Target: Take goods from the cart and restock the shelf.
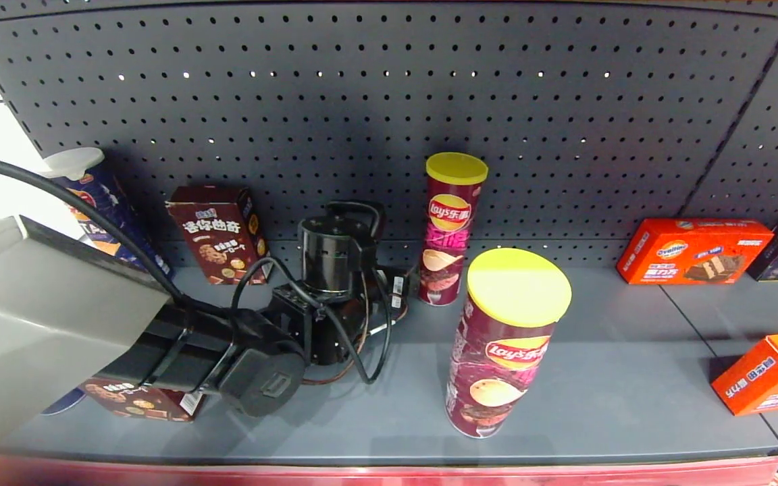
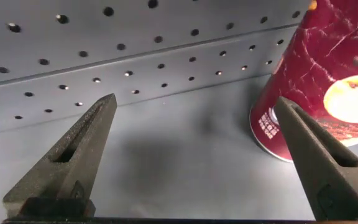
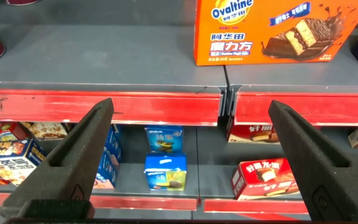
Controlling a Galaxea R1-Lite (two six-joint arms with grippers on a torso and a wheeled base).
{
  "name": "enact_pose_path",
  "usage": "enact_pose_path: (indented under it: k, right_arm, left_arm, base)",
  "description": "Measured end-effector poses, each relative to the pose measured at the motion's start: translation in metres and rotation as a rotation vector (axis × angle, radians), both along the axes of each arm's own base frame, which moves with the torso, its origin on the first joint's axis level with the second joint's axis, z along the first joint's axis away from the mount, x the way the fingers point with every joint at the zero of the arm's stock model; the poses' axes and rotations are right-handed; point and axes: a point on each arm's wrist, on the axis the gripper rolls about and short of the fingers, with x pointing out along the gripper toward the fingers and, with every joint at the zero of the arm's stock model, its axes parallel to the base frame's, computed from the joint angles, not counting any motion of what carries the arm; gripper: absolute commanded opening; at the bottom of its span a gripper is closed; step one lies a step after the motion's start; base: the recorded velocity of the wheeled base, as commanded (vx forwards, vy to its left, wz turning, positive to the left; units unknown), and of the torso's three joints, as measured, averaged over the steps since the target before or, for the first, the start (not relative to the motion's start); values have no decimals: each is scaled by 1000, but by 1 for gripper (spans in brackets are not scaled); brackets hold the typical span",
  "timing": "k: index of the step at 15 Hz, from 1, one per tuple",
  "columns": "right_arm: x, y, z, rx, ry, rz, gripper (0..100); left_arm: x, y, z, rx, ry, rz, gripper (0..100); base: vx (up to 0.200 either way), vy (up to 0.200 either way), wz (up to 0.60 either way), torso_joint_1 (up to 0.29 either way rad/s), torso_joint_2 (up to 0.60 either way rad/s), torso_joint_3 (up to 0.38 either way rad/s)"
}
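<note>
Standing upright at the back of the shelf (image 1: pixel 632 378), near its middle, a purple chip can (image 1: pixel 453 229) with a yellow lid is noted against the perforated back panel (image 1: pixel 389 81). A second chip can (image 1: pixel 504 344) of the same kind is recorded upright nearer the front edge, a little to the right and apart from the first.

The left gripper (image 2: pixel 194 99) is held low over the shelf just to the left of the rear can. Its fingers are spread wide and nothing is held between them. The can's base is seen partly inside one finger, at the edge of the gap; contact cannot be confirmed.

The right gripper (image 3: pixel 191 104) is likewise spread and empty, and is faced toward the shelf's red front strip (image 3: pixel 98 102). An orange box (image 3: pixel 272 31) is seen on the shelf just behind that strip. Blue packs (image 3: pixel 165 155) and red boxes (image 3: pixel 263 177) are noted on a lower shelf.

At the back left, a brown cookie box (image 1: pixel 220 233) is stood upright, with a blue canister (image 1: pixel 92 196) at the far left corner. Another brown box (image 1: pixel 139 399) is laid at the front left edge. An orange carton (image 1: pixel 693 250) is placed at the back right.
</note>
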Motion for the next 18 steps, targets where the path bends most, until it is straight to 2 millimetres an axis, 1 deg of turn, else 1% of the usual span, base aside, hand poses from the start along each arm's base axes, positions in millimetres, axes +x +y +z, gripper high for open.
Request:
enact_pose_path:
  k: [10, 14, 16, 18]
  right_arm:
    - [0, 0, 0, 0, 0, 0, 100]
    - [0, 0, 0, 0, 0, 0, 100]
    - [0, 0, 0, 0, 0, 0, 100]
    - [0, 0, 0, 0, 0, 0, 100]
  left_arm:
    - [-4, -7, -3, 4, 10, -20, 100]
    - [-8, -8, -6, 12, 19, -29, 100]
    - [-13, -7, -3, 12, 14, -32, 100]
    - [-23, -2, 2, 16, 11, -23, 100]
  base:
    - [0, 0, 0, 0, 0, 0]
    - [0, 0, 0, 0, 0, 0]
    - [0, 0, 0, 0, 0, 0]
    - [0, 0, 0, 0, 0, 0]
